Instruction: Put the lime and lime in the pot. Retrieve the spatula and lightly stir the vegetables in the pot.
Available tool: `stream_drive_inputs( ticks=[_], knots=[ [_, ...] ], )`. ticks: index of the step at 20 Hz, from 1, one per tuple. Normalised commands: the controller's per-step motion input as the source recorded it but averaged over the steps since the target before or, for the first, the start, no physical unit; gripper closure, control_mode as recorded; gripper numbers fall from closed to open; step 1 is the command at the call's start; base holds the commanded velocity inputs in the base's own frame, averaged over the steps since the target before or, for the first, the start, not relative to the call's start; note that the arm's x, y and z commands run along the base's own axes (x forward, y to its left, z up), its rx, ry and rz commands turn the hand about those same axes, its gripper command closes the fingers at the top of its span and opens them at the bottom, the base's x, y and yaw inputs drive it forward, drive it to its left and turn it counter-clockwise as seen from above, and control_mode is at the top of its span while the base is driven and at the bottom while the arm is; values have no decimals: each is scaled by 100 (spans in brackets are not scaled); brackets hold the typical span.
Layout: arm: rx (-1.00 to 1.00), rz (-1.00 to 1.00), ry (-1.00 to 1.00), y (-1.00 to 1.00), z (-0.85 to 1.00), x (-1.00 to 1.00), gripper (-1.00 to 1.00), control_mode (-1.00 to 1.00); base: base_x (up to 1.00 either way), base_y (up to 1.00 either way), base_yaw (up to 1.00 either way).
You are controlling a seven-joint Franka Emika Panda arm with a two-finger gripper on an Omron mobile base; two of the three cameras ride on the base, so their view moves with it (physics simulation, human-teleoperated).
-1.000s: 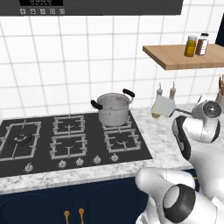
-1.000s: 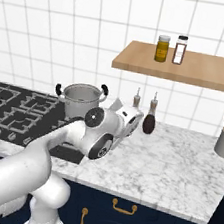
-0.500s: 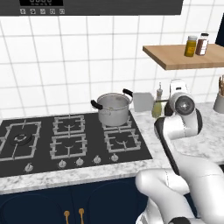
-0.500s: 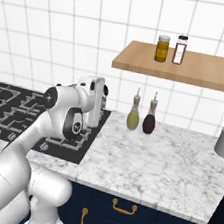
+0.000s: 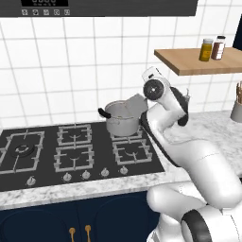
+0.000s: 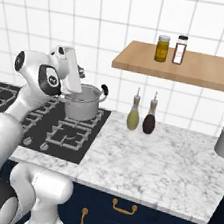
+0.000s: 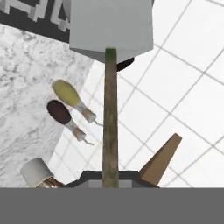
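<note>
Carrying the spatula (image 7: 110, 113) pinched in the gripper (image 7: 110, 177), blade (image 5: 134, 106) hanging over the pot (image 5: 124, 124), likely so stirring can start.

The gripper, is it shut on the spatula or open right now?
Shut on the spatula: in the hand view its wooden handle runs up from between the gripper fingertips to the grey blade.

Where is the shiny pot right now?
The shiny steel pot with black loop handles sits on the black stove's back right burner, by the white tiled wall. The yellow-green glass bottle stands to its right on the marble counter.
</note>
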Motion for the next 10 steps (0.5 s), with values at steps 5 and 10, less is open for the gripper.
stream_drive_inputs(
  ticks=[5,10],
  knots=[
    [-49,0,29,13,1,100,100,-100,0,0,0],
    [-31,0,2,33,13,83,100,-100,0,0,0]
  ],
)
